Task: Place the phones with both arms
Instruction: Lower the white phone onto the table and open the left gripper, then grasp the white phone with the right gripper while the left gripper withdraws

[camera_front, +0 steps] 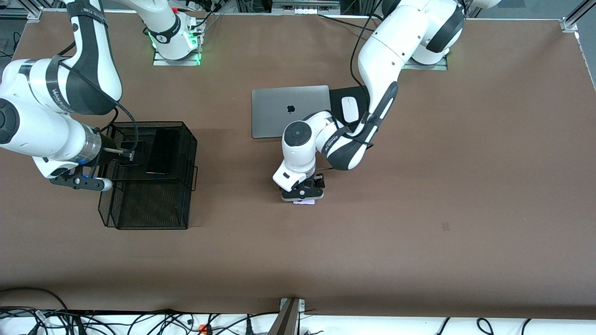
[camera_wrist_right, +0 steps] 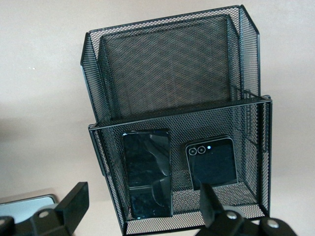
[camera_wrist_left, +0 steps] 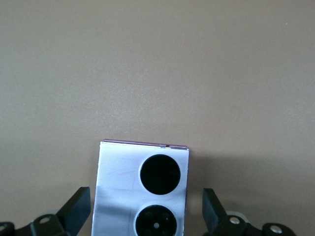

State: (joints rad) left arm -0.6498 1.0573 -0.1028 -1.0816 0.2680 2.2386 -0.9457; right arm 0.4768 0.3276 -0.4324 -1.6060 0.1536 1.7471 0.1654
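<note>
The lilac-white flip phone (camera_wrist_left: 140, 191) with two black lenses lies flat on the brown table. In the front view it shows (camera_front: 306, 203) just under my left gripper (camera_front: 302, 195). That gripper (camera_wrist_left: 145, 214) is open, one finger on each side of the phone with a gap at both. The long black slab phone (camera_wrist_right: 147, 172) and the small black flip phone (camera_wrist_right: 212, 162) lie side by side in the upper tray of the black mesh basket (camera_wrist_right: 179, 114). My right gripper (camera_wrist_right: 142, 211) is open and empty over that tray's edge (camera_front: 125, 154).
The basket (camera_front: 190, 153) stands toward the right arm's end of the table, its lower tray nearer the front camera. A closed grey laptop (camera_front: 279, 116) and a white mouse (camera_front: 349, 108) on a black pad lie near the left arm's base.
</note>
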